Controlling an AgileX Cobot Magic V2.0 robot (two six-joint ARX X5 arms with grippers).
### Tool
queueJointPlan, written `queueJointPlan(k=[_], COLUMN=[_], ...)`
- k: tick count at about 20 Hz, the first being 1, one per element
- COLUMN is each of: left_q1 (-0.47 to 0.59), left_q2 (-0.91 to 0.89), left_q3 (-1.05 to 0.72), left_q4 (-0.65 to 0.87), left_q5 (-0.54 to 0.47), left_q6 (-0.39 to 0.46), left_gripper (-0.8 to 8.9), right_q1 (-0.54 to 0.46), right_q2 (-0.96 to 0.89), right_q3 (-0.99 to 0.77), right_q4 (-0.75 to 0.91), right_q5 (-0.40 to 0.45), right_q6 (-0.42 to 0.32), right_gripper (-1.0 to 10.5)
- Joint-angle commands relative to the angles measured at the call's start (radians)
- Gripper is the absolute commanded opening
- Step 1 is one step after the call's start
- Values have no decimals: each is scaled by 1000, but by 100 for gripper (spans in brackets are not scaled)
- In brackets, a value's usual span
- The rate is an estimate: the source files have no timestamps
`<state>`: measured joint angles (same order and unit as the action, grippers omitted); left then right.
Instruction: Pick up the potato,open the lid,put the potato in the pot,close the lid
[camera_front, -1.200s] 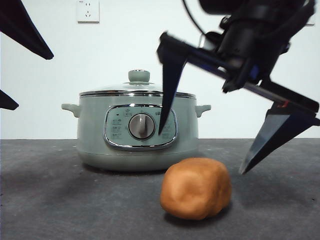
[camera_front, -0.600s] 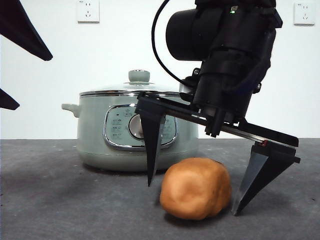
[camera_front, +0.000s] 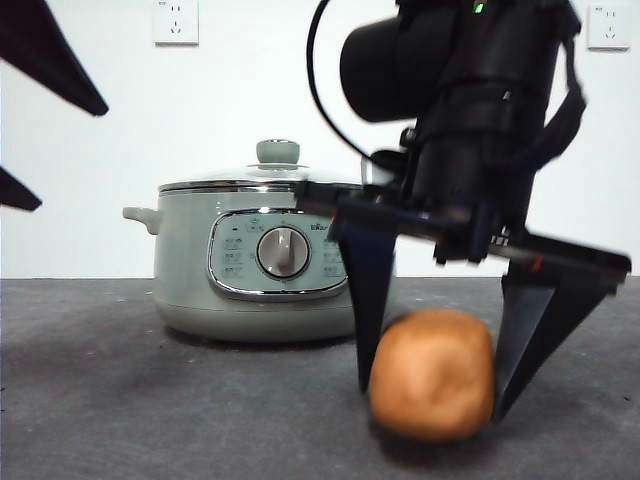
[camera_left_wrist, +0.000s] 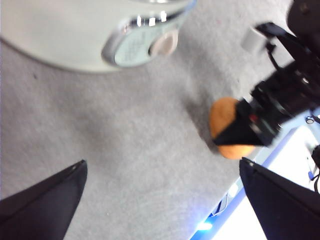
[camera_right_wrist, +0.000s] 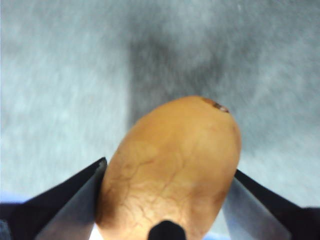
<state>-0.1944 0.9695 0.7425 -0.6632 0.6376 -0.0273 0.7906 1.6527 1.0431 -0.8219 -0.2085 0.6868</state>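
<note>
In front of the pot (camera_front: 265, 265), the right gripper (camera_front: 432, 385) clamped the potato (camera_front: 432, 388); the left gripper (camera_left_wrist: 160, 200) hung open.

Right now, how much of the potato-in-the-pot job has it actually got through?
Nothing is finished. In hand: the right gripper has closed its jaws on the potato, low at the table. Left: the lid sits shut on the pot, so opening, dropping in and closing remain. The left gripper waits open.

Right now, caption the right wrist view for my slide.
Right gripper jaws closed on the potato above the grey table.
</note>
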Motion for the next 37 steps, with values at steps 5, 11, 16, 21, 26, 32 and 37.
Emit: queueJointPlan(k=[5,11,16,21,26,32,37], left_q1=[-43,-132,-220,-285,-292,-297,-297], left_q2=[189,470,691,880,948,956,961], left_q3=[286,665,963,1143,1146,1146,1146], left_q4=[-142,-257,-285,-278,-232,-187,-172], left_q5=[-170,-305,-455,-594,-612,-612,-611], left_q6=[5,6,34,138,143,127,124], left_gripper=[521,521,521,521,520,488,330], right_q1=[1,1,1,1,1,1,1], right_q2=[-128,-223,-276,-285,-285,-285,-285], right_q3=[126,230,239,239,239,239,239], right_q4=[-230,-407,-418,-441,-436,-421,-413], right_q5=[31,72,76,97,97,97,97], right_q6=[-227,-456,-536,-580,-587,-586,-586], right_gripper=[-5,-3,-3,-3,-3,-3,-3])
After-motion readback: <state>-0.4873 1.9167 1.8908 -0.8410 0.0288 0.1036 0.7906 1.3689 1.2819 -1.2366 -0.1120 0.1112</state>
